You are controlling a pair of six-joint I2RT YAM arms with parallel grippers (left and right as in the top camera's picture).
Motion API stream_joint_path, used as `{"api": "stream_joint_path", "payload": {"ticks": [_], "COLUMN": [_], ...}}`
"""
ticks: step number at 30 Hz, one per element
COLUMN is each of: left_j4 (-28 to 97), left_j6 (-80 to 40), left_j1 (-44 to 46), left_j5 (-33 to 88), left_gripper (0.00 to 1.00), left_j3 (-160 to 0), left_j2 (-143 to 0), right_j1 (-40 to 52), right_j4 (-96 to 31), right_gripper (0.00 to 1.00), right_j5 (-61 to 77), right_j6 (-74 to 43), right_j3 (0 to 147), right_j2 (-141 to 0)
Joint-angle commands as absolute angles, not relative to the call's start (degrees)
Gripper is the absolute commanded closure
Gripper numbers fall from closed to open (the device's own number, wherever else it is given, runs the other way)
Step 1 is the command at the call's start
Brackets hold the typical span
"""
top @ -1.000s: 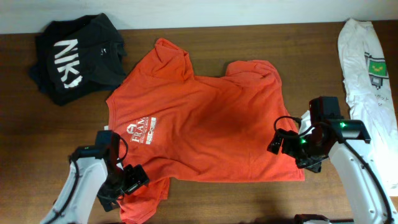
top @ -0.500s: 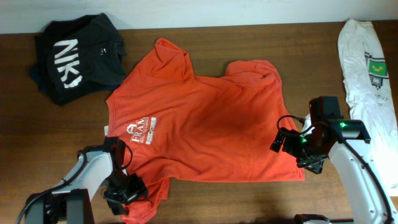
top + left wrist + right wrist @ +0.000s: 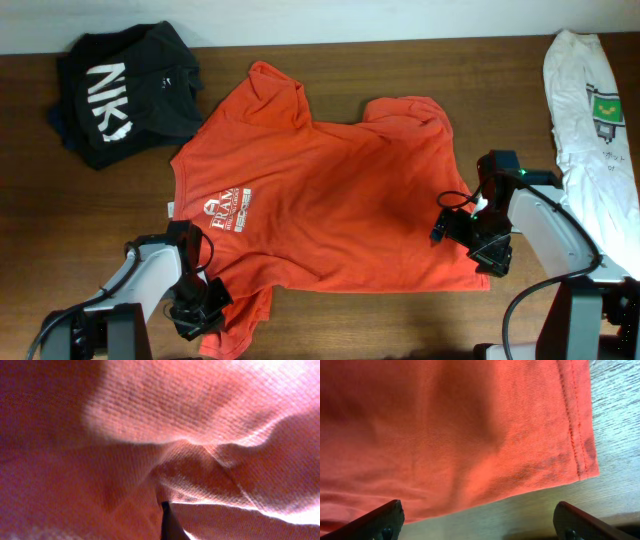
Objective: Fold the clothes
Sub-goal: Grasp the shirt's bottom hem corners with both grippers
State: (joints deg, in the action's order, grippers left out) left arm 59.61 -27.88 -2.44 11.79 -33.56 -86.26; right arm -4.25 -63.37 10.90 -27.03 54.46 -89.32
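Note:
The clothes are an orange-red T-shirt [image 3: 330, 190] with white chest lettering, spread flat on the wooden table [image 3: 400, 70]. My left gripper [image 3: 204, 299] is at the shirt's lower left corner. In the left wrist view, bunched orange cloth [image 3: 150, 435] fills the frame around the left gripper [image 3: 167, 525], which is shut on the fabric. My right gripper [image 3: 470, 240] hovers over the shirt's lower right corner. The right wrist view shows the right gripper [image 3: 480, 522] open. Its fingers [image 3: 382, 520] straddle the hem [image 3: 580, 440] and bare wood, holding nothing.
A crumpled black shirt [image 3: 125, 90] with large white letters lies at the back left. A white garment [image 3: 590, 120] with a green print runs along the right edge. The table's front edge is close behind both arms.
My left gripper moved in onto the shirt's lower left corner and shut on the cloth. The right arm shifted its pose slightly over the lower right corner, jaws still open.

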Motion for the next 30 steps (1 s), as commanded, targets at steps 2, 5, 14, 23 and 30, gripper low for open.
{"api": "stream_joint_path", "payload": {"ticks": [2, 5, 14, 23, 30], "left_j4": [59.35, 59.33, 58.72, 58.54, 58.48], "left_j6": [-27.31, -27.33, -27.33, -27.33, -27.31], "left_j1": [-2.79, -2.79, -2.79, -2.79, -2.79], "left_j5": [11.38, 11.38, 11.38, 11.35, 11.35], "left_gripper": [0.99, 0.99, 0.99, 1.0, 1.0], "left_j3": [-33.15, -33.15, -33.15, -33.15, -33.15], "left_j2": [-86.56, -86.56, -86.56, -86.56, -86.56], "right_j1": [-4.47, -5.78, -9.19, -13.58, -13.58], "right_j4": [-63.33, -59.57, -50.52, -49.67, -60.27], "right_gripper": [0.01, 0.01, 0.19, 0.15, 0.02], "right_j5": [2.94, 5.56, 3.99, 3.57, -0.99], "right_j6": [-33.87, -35.66, -37.15, -36.69, -36.47], "right_j3": [51.35, 48.03, 41.28, 40.32, 47.27], "right_j2": [-89.65, -89.65, -89.65, -89.62, -86.11]}}
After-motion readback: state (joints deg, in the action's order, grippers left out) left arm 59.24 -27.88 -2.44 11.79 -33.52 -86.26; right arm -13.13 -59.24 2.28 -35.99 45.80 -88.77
